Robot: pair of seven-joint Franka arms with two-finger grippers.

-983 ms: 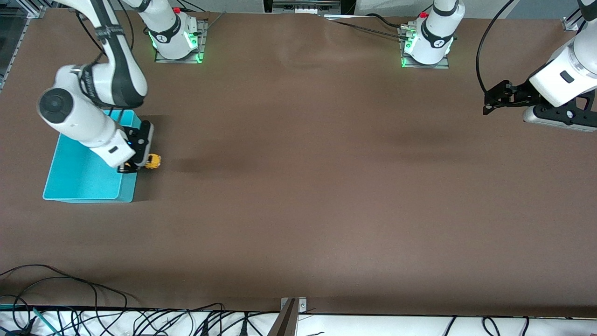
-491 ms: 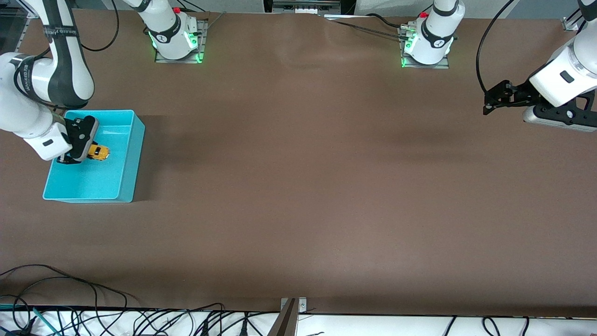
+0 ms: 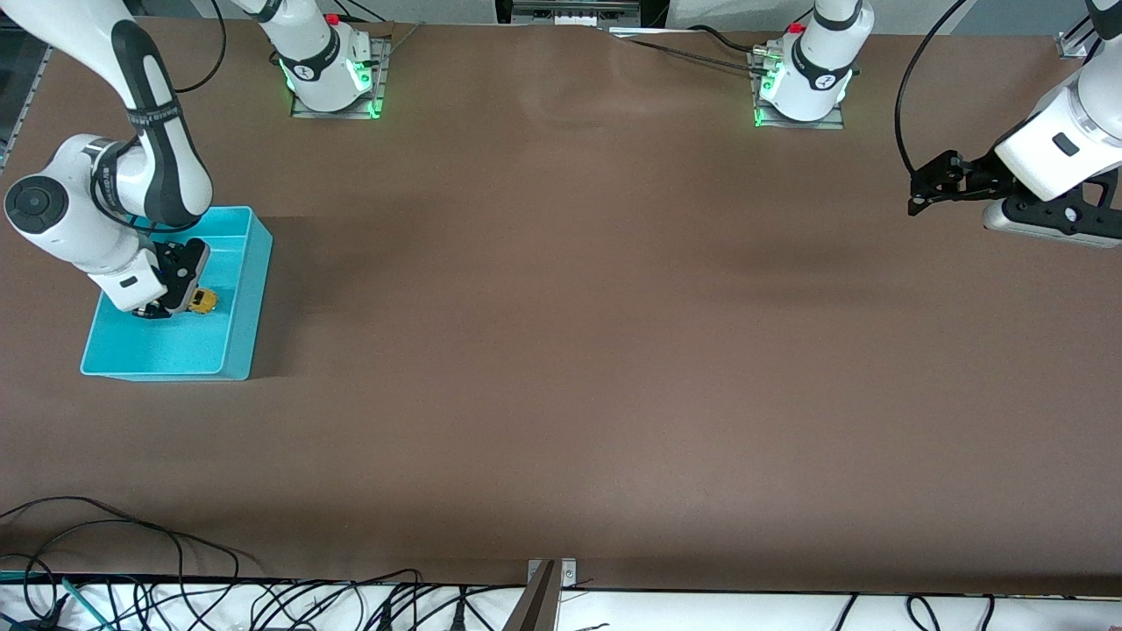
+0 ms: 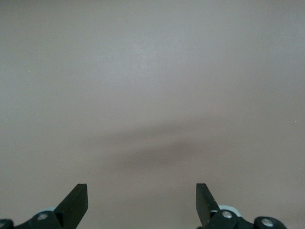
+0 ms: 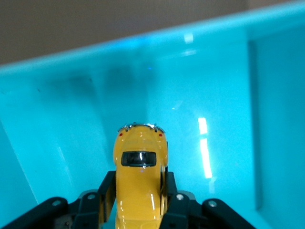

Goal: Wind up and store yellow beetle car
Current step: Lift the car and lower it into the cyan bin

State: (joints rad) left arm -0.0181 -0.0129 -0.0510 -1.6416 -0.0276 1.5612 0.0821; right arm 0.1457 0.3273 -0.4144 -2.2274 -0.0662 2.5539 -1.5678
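The yellow beetle car (image 3: 203,301) (image 5: 139,167) is a tiny rounded toy with dark windows. My right gripper (image 3: 180,302) (image 5: 137,191) is shut on it, one finger against each side of its body. It hangs low inside the turquoise bin (image 3: 248,289) (image 5: 57,124), which stands at the right arm's end of the table. Whether the car touches the bin's floor I cannot tell. My left gripper (image 3: 916,188) (image 4: 142,200) waits open over bare table at the left arm's end, with nothing between its fingers.
The brown table (image 3: 570,350) spreads wide between the two arms. Both arm bases (image 3: 329,74) (image 3: 802,83) stand along its edge farthest from the front camera. Cables (image 3: 175,596) lie past the table edge nearest that camera.
My right gripper carried the car from beside the bin, in over the wall, and then lower into the bin. The left arm has not moved.
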